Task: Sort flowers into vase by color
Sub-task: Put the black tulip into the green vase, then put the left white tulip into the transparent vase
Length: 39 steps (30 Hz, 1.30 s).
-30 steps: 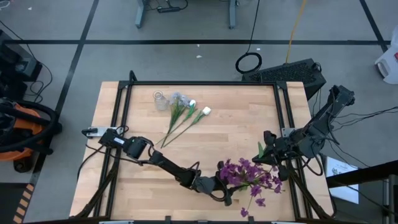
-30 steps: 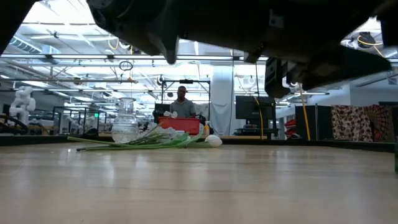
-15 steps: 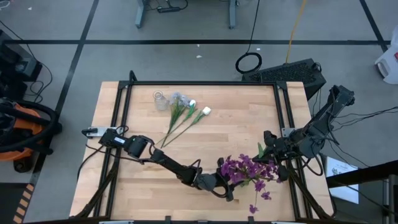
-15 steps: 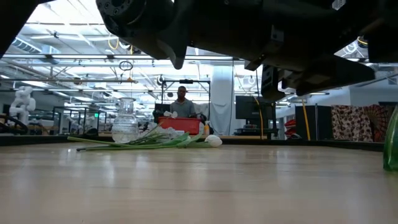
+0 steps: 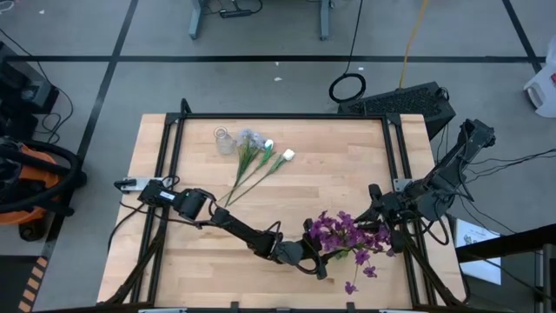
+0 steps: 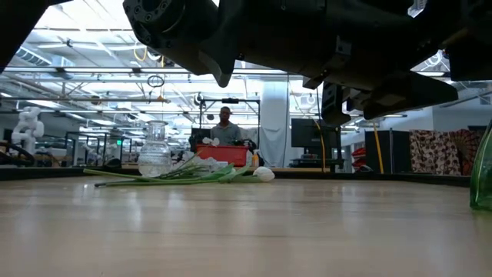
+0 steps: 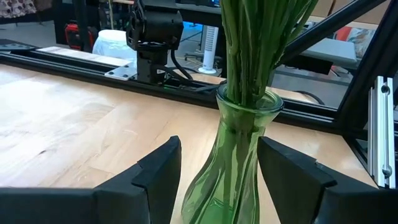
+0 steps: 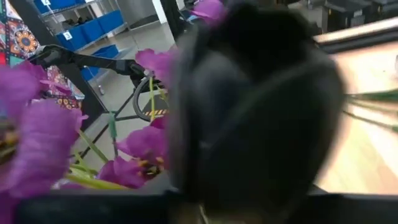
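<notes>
A green glass vase [image 7: 239,143] holds several purple flowers [image 5: 341,233] on green stalks, near the table's near right. It also shows at the right edge of the low view [image 6: 483,173]. My left gripper [image 5: 319,261] is part open around this vase, with a finger on each side [image 7: 217,171]. My right gripper [image 5: 375,211] hovers just right of the purple blooms, which crowd its wrist view [image 8: 37,118]. White buds [image 5: 287,156] and a pale grey-blue cluster [image 5: 252,137] lie on the table on their stalks beside a clear glass vase [image 5: 225,140]. My left gripper has the green vase's lower body [image 7: 211,186] between its two fingers, one on each side. The fingers come in level, from the table's left. The vase stands about upright with the stalks rising from its neck. Whether its base rests on the table I cannot tell.
Some purple blooms [image 5: 350,287] hang near the table's near edge. A black frame rail [image 7: 93,62] runs along the table's sides. The right arm's base [image 7: 152,31] stands beyond the vase. A person [image 6: 224,127] stands far behind the table.
My left gripper has gone a little toward the table's far edge with the green vase. The purple blooms have gone with it. The vase has come into the low view at its right edge.
</notes>
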{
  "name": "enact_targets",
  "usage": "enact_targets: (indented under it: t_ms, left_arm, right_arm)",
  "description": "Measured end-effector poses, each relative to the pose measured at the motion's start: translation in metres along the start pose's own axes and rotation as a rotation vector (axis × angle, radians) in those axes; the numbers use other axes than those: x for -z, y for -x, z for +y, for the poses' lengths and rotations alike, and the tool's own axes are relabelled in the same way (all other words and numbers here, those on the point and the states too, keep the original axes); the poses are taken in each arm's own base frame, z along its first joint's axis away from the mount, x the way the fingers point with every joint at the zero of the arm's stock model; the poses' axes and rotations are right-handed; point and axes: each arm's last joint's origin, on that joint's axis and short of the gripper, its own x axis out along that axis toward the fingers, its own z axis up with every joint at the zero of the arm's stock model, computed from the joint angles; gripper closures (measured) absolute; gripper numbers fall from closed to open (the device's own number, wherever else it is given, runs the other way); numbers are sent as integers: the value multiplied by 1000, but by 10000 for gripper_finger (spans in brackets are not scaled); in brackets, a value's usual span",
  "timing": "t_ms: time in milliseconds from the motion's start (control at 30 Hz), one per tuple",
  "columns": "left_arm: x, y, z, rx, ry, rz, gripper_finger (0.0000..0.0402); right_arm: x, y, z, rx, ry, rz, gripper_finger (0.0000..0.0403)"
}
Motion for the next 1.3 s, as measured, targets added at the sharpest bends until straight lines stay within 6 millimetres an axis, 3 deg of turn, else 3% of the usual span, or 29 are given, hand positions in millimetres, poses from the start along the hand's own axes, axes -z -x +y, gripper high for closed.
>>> enact_targets:
  t_ms: [333,667,900,1300]
  left_arm:
    - [1,0,0,0,-1,1,185]
    - [1,0,0,1,-1,1,185]
    - [1,0,0,1,-1,1,185]
    - [0,0,0,7,-41,0,185]
  right_arm:
    - [-2,13,-6,-25,-78,20,191]
    - [1,32,-20,-24,-107,85,102]
    - [4,40,-24,-66,-103,147,77]
    - [7,55,-37,-20,-74,152,78]
